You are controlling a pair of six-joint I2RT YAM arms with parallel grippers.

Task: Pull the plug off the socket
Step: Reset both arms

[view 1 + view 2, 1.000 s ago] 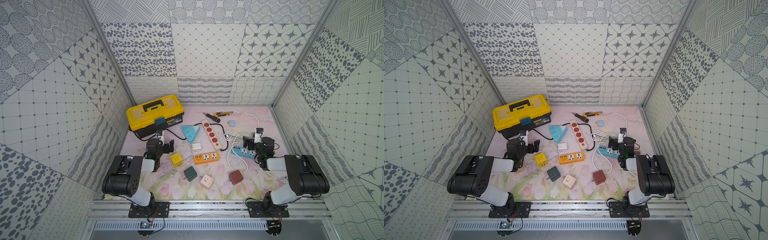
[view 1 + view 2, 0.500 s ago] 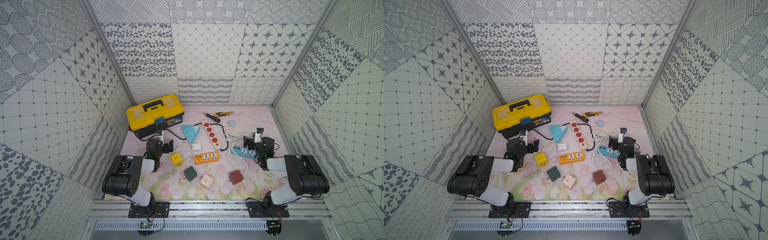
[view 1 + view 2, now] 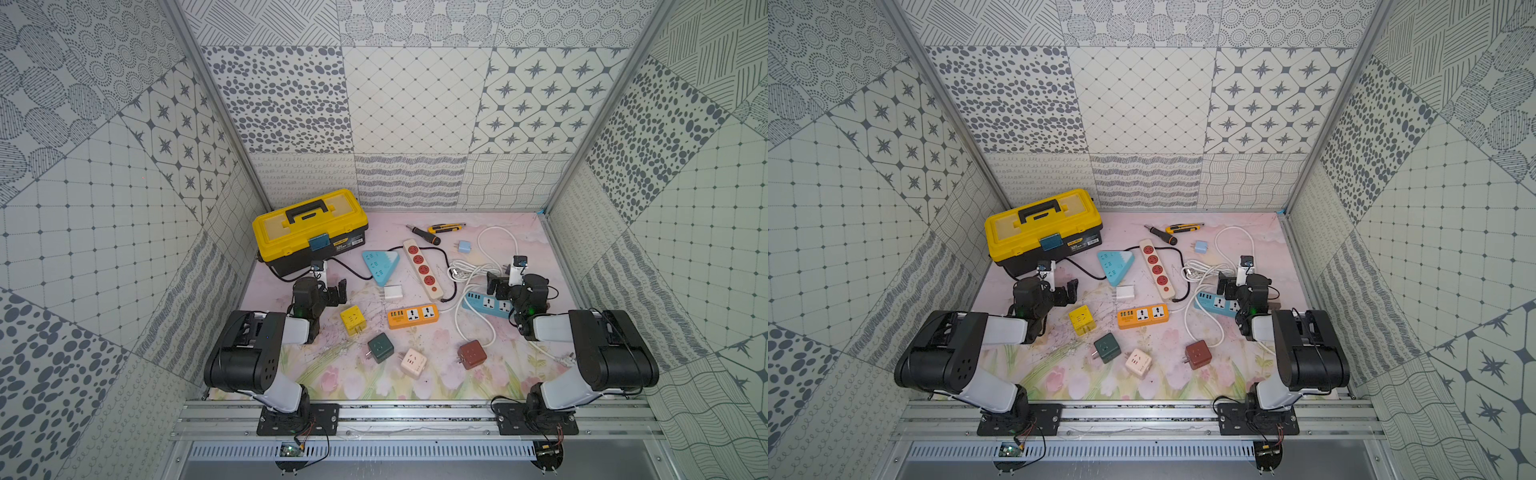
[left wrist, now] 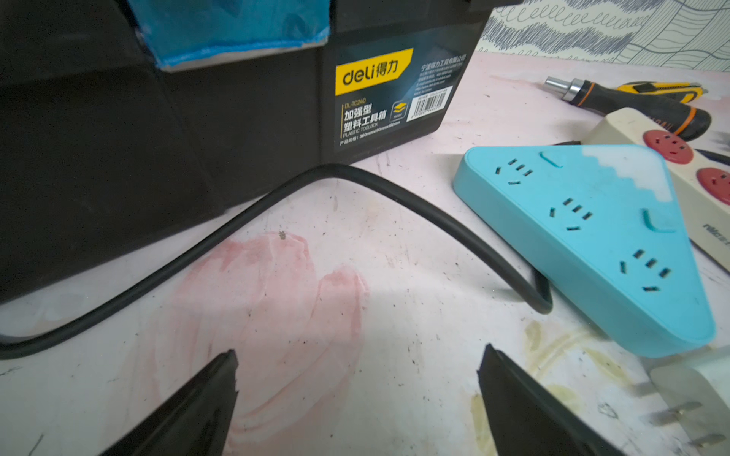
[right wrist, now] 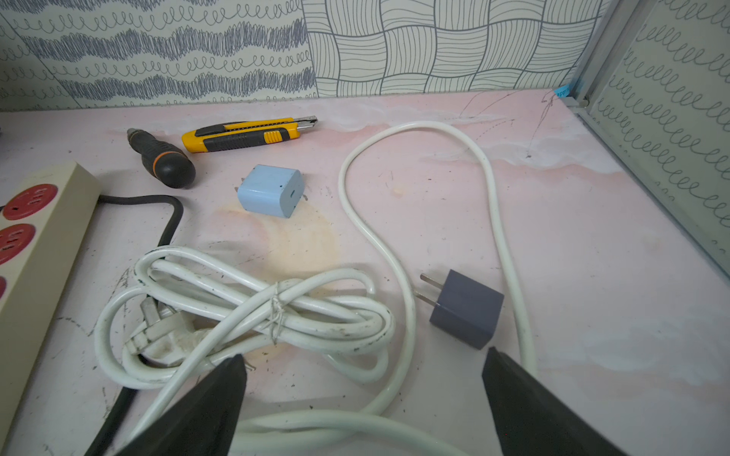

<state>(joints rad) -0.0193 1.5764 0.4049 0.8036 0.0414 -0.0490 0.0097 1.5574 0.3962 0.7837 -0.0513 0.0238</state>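
Note:
Several power strips lie on the pink mat: a cream one with red sockets (image 3: 422, 269), a turquoise triangular one (image 4: 592, 237), an orange one (image 3: 412, 316) and a blue one (image 3: 484, 301). Every socket face I can see is bare. Plug cubes lie loose: yellow (image 3: 353, 320), green (image 3: 380, 347), cream (image 3: 412, 362), red-brown (image 3: 472, 354), and a grey adapter (image 5: 466, 314). My left gripper (image 4: 360, 355) is open over bare mat in front of the toolbox. My right gripper (image 5: 364, 357) is open above white cable, beside the blue strip, part of which it hides.
A yellow and black toolbox (image 3: 309, 228) stands at the back left, with a black cord (image 4: 276, 213) curving past it. A screwdriver (image 3: 424, 235), a utility knife (image 3: 446, 227), a light blue adapter (image 5: 270, 190) and a tied white cable bundle (image 5: 256, 312) lie at the back right. Patterned walls enclose the mat.

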